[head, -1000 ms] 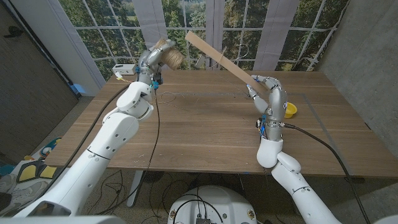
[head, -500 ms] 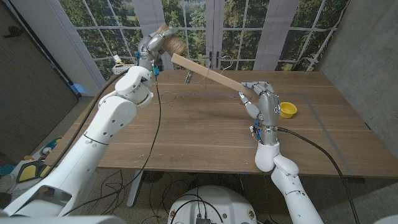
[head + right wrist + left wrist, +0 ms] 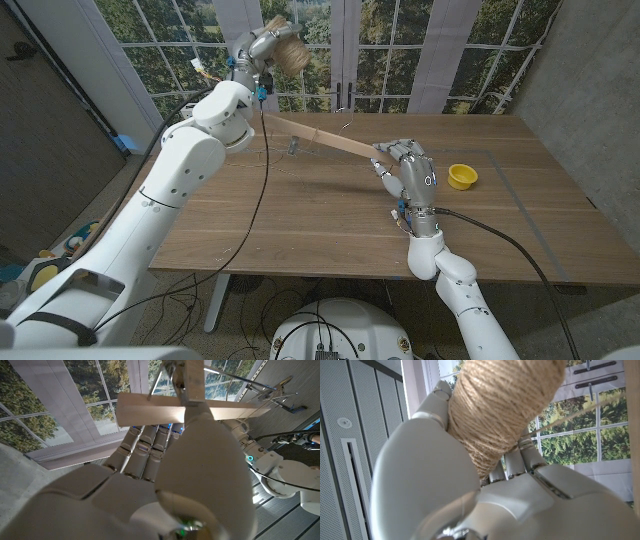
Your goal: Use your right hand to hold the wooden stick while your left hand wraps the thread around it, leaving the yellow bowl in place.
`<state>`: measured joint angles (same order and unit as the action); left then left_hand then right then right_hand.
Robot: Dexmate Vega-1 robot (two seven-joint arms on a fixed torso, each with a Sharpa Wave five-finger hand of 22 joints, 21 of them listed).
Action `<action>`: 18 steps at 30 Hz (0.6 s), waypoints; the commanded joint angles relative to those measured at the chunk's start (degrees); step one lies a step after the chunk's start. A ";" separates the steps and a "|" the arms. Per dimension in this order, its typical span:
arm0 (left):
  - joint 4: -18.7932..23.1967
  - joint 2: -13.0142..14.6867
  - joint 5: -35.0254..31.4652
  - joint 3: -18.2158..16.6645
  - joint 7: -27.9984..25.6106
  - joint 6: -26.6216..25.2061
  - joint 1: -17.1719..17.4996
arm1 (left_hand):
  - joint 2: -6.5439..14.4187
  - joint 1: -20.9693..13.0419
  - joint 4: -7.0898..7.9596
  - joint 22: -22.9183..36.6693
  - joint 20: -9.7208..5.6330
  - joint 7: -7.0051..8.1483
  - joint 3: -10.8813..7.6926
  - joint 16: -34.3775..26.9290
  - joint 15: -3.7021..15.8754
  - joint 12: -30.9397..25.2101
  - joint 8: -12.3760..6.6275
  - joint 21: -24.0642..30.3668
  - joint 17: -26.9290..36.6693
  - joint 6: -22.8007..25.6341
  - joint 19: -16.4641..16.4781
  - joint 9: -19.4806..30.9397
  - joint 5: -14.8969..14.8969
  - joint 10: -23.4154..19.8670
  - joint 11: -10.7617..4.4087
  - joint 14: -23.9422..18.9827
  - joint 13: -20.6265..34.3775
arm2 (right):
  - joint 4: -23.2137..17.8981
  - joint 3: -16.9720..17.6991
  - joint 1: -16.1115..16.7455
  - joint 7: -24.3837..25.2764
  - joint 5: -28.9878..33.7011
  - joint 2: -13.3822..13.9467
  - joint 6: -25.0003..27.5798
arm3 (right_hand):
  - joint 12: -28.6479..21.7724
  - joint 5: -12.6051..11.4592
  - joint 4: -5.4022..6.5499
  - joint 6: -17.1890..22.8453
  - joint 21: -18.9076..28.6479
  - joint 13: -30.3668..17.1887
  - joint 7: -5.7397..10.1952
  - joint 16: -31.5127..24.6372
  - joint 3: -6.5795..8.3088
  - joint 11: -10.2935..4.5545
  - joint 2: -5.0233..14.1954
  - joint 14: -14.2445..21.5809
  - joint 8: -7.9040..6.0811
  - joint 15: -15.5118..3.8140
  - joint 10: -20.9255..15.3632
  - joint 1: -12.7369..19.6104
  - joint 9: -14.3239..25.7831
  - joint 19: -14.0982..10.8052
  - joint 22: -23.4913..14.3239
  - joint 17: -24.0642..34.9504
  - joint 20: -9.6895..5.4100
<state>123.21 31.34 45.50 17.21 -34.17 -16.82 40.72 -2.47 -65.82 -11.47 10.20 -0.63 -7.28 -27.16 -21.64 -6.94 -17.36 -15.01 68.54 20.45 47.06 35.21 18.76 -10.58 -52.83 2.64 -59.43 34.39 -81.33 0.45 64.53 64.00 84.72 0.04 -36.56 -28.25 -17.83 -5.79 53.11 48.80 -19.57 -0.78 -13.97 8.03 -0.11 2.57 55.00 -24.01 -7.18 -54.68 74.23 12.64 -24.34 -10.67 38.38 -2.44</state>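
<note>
My right hand grips one end of the long flat wooden stick, which slants low over the table towards the far left. In the right wrist view the stick crosses above the fingers of my right hand. High over the table's far left edge, my left hand holds a spool of brown twine. In the left wrist view the spool sits between the fingers of my left hand, and a thin strand leads off it. The yellow bowl stands on the table just right of my right hand.
The wooden table has bare surface in front of the stick. A small metal clip hangs at the stick's far part. Windows stand behind the table's far edge. A grey wall runs along the right side.
My right hand has swung the stick down and to the left, so it now lies low over the table. The left hand has risen with the spool.
</note>
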 commanded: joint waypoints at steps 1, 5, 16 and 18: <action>0.17 -1.26 -2.23 3.45 2.15 -2.49 -4.32 | 10.11 -7.19 2.16 0.27 -9.56 0.27 -6.63 0.05 20.26 0.17 0.09 10.14 0.10 5.49 2.17 0.30 0.19 -3.88 -3.42 -17.22 0.26 | 1.48 -2.84 -1.06 0.00 0.77 2.27 3.14 | -5.17 -0.49 0.16 5.09 0.33 -7.56 5.18 0.00 -0.02 -3.98 6.89 0.64 -0.49 -6.59 -5.75 6.98 7.77 0.28 -0.04 0.08 -5.62; 0.85 -1.84 -3.70 4.63 2.09 -2.80 -5.05 | 10.11 -7.17 2.17 0.27 -9.56 0.12 -6.67 0.15 20.26 0.22 0.13 10.22 -0.01 5.51 2.15 0.40 0.20 -3.97 -3.42 -17.20 0.25 | 1.79 -3.80 -1.54 0.00 0.72 2.81 4.87 | -5.06 -0.50 0.12 5.19 0.55 -7.39 5.21 0.05 -0.10 -3.88 6.82 0.62 -0.55 -6.60 -5.97 7.04 7.85 0.18 -0.03 0.06 -5.62; 3.67 -2.41 -5.13 5.53 3.41 -2.87 -4.30 | 10.07 -7.12 2.19 0.24 -9.54 0.27 -6.78 0.20 20.26 0.33 0.31 10.34 -0.03 5.60 2.02 0.49 0.20 -3.96 -3.49 -17.29 0.35 | 4.55 -6.70 -4.38 0.00 -1.30 4.01 8.88 | -4.98 -0.57 0.16 5.29 0.91 -7.56 5.18 0.11 -0.22 -3.93 6.85 0.73 -0.49 -6.59 -6.03 7.11 7.79 0.26 0.01 0.04 -5.65; 4.14 -2.09 -5.47 5.54 3.63 -2.97 -4.00 | 10.06 -7.12 2.18 0.24 -9.55 0.26 -6.80 0.23 20.26 0.37 0.34 10.36 -0.06 5.61 2.00 0.49 0.20 -3.89 -3.46 -17.29 0.37 | 5.15 -7.29 -4.92 0.00 -1.69 4.07 10.09 | -4.96 -0.58 0.18 5.24 0.96 -7.59 5.13 0.12 -0.23 -3.92 6.89 0.75 -0.48 -6.58 -6.01 7.11 7.81 0.31 0.02 0.02 -5.66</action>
<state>125.23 29.57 41.51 21.66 -31.74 -19.22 36.49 -2.47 -65.82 -11.48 10.23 -0.85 -7.28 -27.16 -21.62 -6.93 -17.09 -14.99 68.55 20.29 47.06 34.98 19.03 -10.34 -52.83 2.64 -59.43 34.66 -78.78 -4.21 62.03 64.00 84.71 3.09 -30.57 -28.35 -18.07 -5.83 54.74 49.25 -19.57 1.06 -13.91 7.98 -1.00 2.13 55.52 -24.16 -8.04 -55.57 74.67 12.66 -24.35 -10.68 38.31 -2.45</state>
